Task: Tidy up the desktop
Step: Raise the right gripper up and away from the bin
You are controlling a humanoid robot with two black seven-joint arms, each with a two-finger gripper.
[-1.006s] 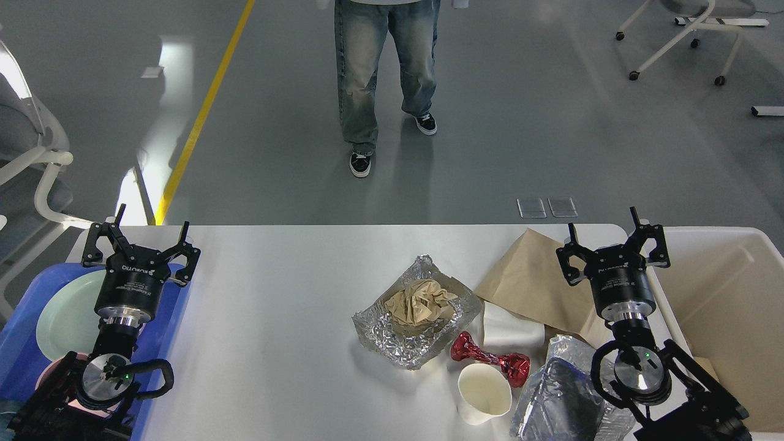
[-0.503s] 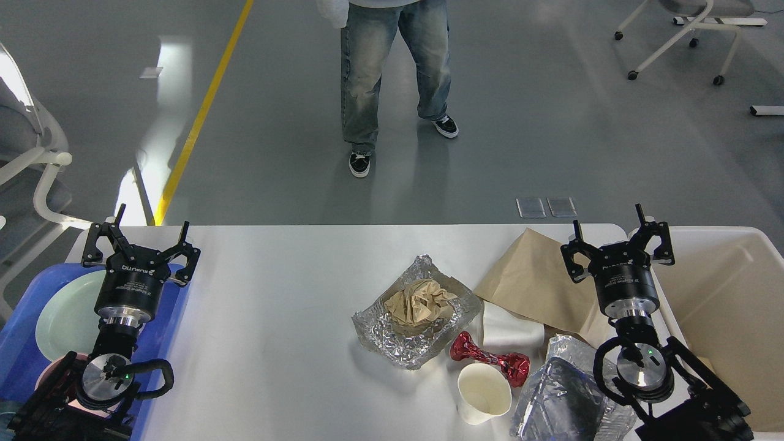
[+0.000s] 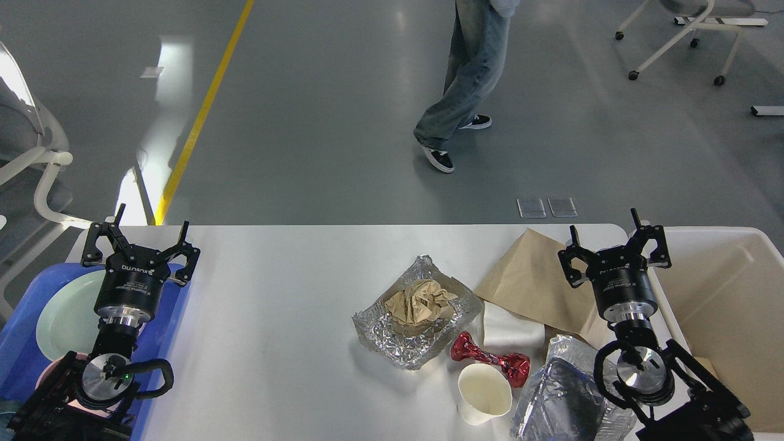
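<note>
The desktop (image 3: pixel 275 306) is a wide white-grey tabletop. On its right half lie a foil tray (image 3: pixel 416 321) holding crumpled brown paper (image 3: pixel 419 301), a red foil wrapper (image 3: pixel 490 360), a white paper cup (image 3: pixel 484 393) standing upright, a white napkin (image 3: pixel 511 329), a flat brown paper bag (image 3: pixel 533 282) and a crumpled foil container (image 3: pixel 566 398). My left gripper (image 3: pixel 141 242) stands open over the table's left edge, holding nothing. My right gripper (image 3: pixel 612 245) stands open above the brown bag's right edge, empty.
A blue tray (image 3: pixel 18 343) at the left holds a pale green plate (image 3: pixel 64 312) and a pink dish (image 3: pixel 52 370). A cream-white bin (image 3: pixel 723 294) stands against the table's right side. A person (image 3: pixel 468 73) walks on the floor beyond the table. Office chairs stand at both far corners.
The person behind the table has walked to the right. My right gripper stayed practically in place. The left arm and the objects on the table have not moved.
</note>
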